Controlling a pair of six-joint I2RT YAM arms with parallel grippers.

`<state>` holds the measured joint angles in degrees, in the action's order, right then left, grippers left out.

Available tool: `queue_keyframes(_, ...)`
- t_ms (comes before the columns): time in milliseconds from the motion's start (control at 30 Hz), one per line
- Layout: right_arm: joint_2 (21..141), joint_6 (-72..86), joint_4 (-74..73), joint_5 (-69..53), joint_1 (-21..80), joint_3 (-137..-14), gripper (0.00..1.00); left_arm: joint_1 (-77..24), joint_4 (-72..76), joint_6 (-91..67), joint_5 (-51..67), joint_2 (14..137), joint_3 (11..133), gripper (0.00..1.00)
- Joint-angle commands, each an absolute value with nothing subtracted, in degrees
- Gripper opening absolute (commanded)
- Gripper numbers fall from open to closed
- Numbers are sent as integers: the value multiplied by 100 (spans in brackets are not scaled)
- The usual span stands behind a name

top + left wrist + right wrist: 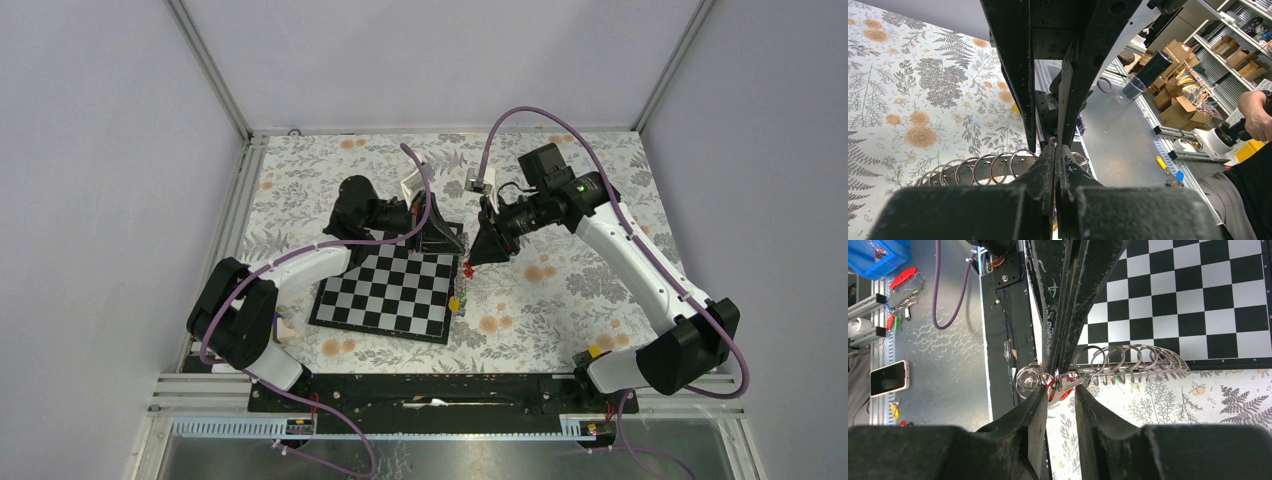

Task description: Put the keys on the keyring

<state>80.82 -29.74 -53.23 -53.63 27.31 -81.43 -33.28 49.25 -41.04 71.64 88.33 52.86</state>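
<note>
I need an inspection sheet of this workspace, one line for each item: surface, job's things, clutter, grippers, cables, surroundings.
Surface: floral cloth with a chessboard on it.
Job's things: keyring held above the chessboard's edge; a red tag at its end; more tagged keys beside the board.
Clutter: nothing seen on the cloth.
Grippers: left gripper, fingers shut on the keyring; right gripper, fingers apart around the red tag, contact cannot be told.
Cables: a purple cable loops above the right arm, another along the left.
Surroundings: phone and blue bin on a metal bench; shelves with boxes; a person's hand.
</note>
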Motion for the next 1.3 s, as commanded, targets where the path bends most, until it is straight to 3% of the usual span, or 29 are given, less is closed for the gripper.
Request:
queue_keyframes(0, 7939, -3047, -5258, -5406, 2704, -8408, 34, -3337, 5401, -4157, 7207, 8760, 5326, 0)
queue_keyframes(767, 8139, -2971, -5161, -5817, 2711, -8459, 27, -3338, 5357, -4104, 7189, 8781, 5300, 0)
queue_keyframes(1167, 8173, -2922, -5109, -5854, 2707, -8406, 13, -3339, 5352, -4091, 7189, 8784, 5300, 0)
queue_keyframes(1267, 8166, -2918, -5124, -5814, 2708, -8428, 3, -3339, 5348, -4068, 7198, 8781, 5291, 0)
